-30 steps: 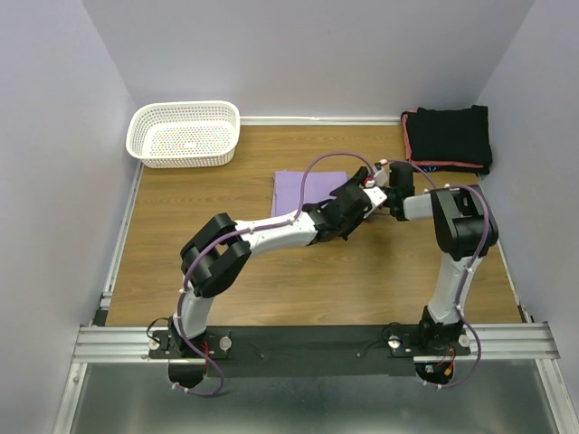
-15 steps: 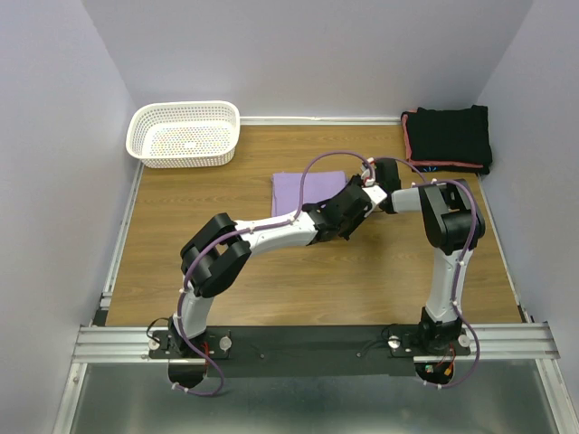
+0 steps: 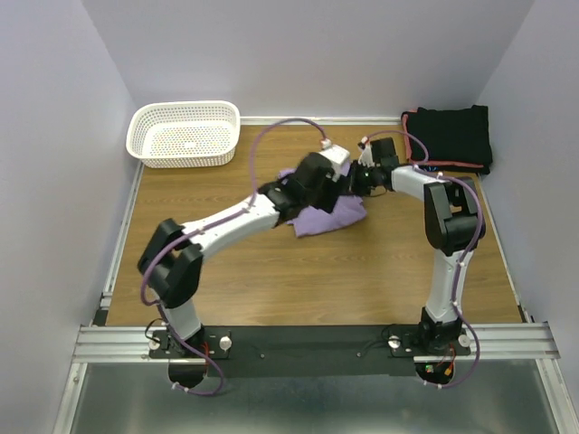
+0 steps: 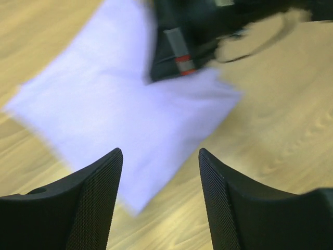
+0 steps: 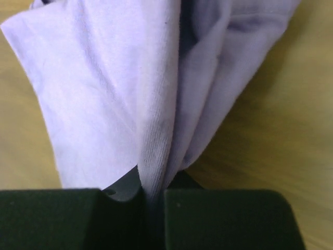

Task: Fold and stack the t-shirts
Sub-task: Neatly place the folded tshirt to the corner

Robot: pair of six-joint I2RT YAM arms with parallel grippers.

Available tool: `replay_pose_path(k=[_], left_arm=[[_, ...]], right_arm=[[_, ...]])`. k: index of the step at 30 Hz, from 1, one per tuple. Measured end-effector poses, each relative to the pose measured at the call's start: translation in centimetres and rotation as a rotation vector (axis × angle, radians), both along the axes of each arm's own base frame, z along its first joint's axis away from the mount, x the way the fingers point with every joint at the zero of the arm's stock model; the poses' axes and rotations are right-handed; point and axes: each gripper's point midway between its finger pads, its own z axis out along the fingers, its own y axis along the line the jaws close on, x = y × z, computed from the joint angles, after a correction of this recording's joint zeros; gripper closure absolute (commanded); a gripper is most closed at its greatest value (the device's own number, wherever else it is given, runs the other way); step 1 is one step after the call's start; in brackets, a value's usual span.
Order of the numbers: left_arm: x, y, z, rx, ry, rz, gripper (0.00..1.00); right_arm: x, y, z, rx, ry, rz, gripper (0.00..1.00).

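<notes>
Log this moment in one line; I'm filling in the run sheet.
left gripper: open, above lavender shirt | right gripper: shut on lavender shirt | black shirts: stacked, far right corner

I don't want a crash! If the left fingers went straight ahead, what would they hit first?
Most likely the lavender shirt, right ahead of the open left fingers, though depth is unclear.

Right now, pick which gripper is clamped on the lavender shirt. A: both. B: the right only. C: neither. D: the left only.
B: in its wrist view the right gripper pinches a bunched fold of the lavender shirt, while the left gripper is spread open above the cloth, holding nothing.
</notes>
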Motion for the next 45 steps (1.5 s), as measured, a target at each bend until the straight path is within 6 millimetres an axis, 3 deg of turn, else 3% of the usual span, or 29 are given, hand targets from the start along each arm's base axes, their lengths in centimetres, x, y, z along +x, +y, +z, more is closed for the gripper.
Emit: replay_pose_path(k=[1,3,4,6,7,10,13,16,18,22,24,29,33,41,45], left_arm=[[0.5,0.9,0.7,-0.015,-0.005,0.021,0.3],[2.7,5.5,2.7,-0.054,-0.026,0.126,0.29],[3.3,6.9,3.2,-0.066,-0.034,0.161,0.29],[4.8,11.9,3.8,-0.084,-0.043,0.272,0.29],[5.3,14.7,3.7,-0.09,-0.043,0.336,0.29],[5.4,20.6,2.4,-0.095,-0.024,0.472,0.29],[4.2,23.1,0.6,-0.092,0.011,0.533,0.29],[2.2,24.4,-1.0,-0.096,0.041,0.563,0.28],[0.6,25.1,-1.9,-0.102,0.056,0.584,0.23],[-2.2,27.1,-3.1,-0.102,0.048,0.65,0.17],[-3.1,28.2,-3.4,-0.095,0.036,0.699,0.15],[-3.0,29.6,-3.1,-0.086,0.0,0.779,0.15],[-2.8,30.2,-3.2,-0.073,-0.011,0.812,0.15],[-2.6,30.6,-3.7,-0.054,-0.006,0.832,0.15],[-2.6,30.6,-3.9,-0.049,-0.001,0.833,0.15]], right_arm=[[0.8,-0.7,0.4,-0.058,-0.025,0.002,0.99],[2.4,-1.7,1.5,-0.146,-0.088,0.014,0.99],[3.6,-2.5,2.3,-0.209,-0.134,0.016,0.99],[4.9,-3.9,3.1,-0.309,-0.182,0.024,0.99],[5.9,-4.7,3.6,-0.373,-0.216,0.026,0.99],[8.0,-6.8,4.1,-0.523,-0.271,0.035,1.0],[9.6,-9.1,3.8,-0.669,-0.293,0.045,0.99],[11.3,-11.4,3.6,-0.799,-0.302,0.052,1.0],[12.2,-12.6,3.8,-0.86,-0.312,0.05,0.99],[14.2,-15.1,5.9,-0.961,-0.347,0.024,1.0],[15.5,-16.4,8.1,-1.006,-0.39,-0.01,0.99],[17.6,-18.5,12.6,-1.077,-0.471,-0.081,0.99],[18.8,-19.8,14.2,-1.113,-0.499,-0.13,0.99],[19.7,-22.2,12.8,-1.165,-0.463,-0.174,0.99],[19.8,-23.0,13.2,-1.167,-0.463,-0.195,0.99]])
